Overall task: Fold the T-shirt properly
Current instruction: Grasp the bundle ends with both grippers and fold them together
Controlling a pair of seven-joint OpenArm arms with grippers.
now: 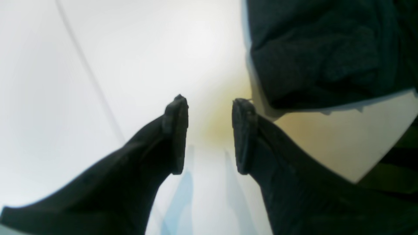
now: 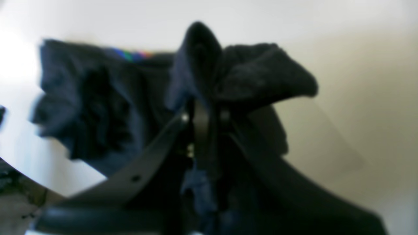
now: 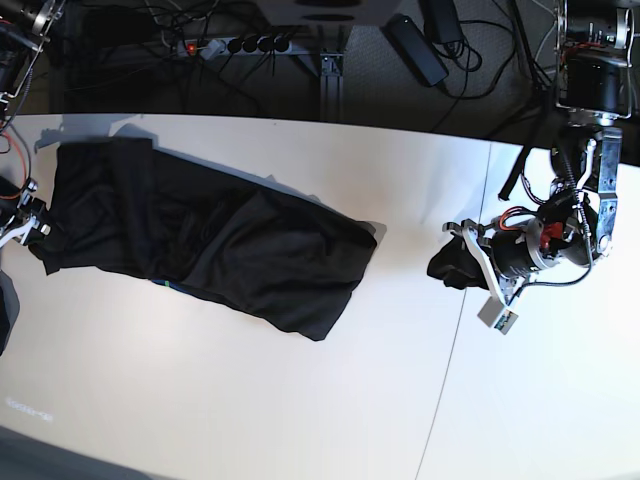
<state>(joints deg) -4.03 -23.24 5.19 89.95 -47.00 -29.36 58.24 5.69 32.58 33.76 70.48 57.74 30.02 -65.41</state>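
While right gripper (image 2: 204, 111) pinches T-shirt (image 3: 200, 245) edge, left gripper (image 1: 209, 135) hangs half-open, empty; pull cloth taut, level before folding.

White table over a dark floor.
Table (image 3: 250, 400) brightly lit; power strip (image 3: 235, 45) and cables (image 3: 470, 60) lie on the floor behind.

Black left claw (image 1: 209, 135) with 2 ridged pads, red wiring.

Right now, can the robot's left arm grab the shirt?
Probably yes. The left gripper is open and empty, the shirt lies unobstructed across the bare table, though some way off.
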